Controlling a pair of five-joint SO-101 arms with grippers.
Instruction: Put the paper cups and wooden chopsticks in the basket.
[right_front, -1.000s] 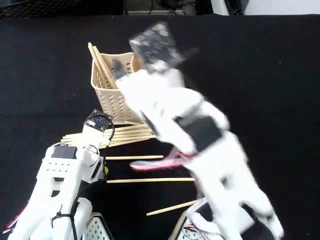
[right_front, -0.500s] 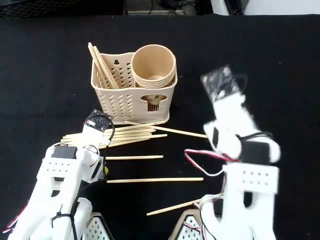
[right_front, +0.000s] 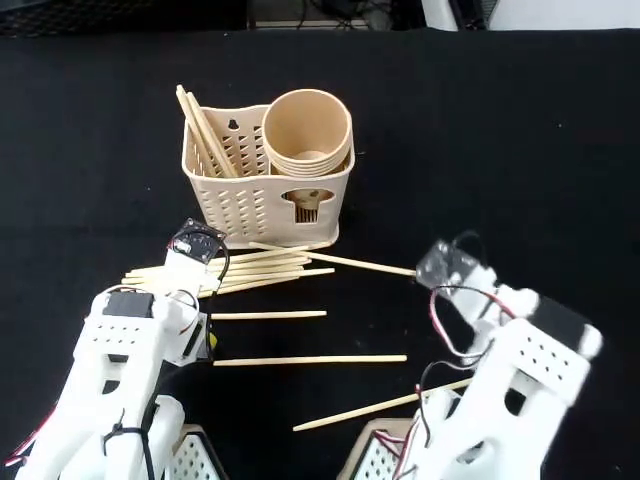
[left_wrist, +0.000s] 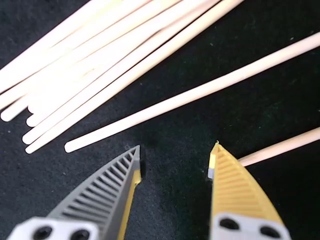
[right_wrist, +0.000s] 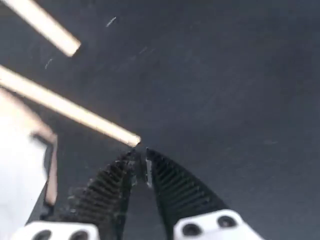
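Standing wide, left tool (left_wrist: 176, 147) lies beside loose chopsticks (left_wrist: 100, 65) (right tool (right_wrist: 142, 155) pinched, near another's end)

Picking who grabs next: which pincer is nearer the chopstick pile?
Left. The left pincer hangs beside the pile; the right pincer sits farther off, at a lone chopstick's end.

The basket (right_front: 240, 205) stood toward the back of the worktop (right_front: 520, 150), left of centre. The paper cups (right_front: 307, 125) sat stacked in its right compartment, and several chopsticks (right_front: 205, 130) leaned in its left one. Just in front of it lay a bundle of chopsticks (right_front: 250, 272), with one long chopstick (right_front: 335, 260) running off to the right. Nearer the arms lay two single chopsticks (right_front: 268, 315), one behind the other, and a slanted chopstick (right_front: 370, 408) in front of both. The left claw (left_wrist: 175, 157) sat beside the bundle, and the right claw (right_wrist: 140, 160) at a chopstick's end.
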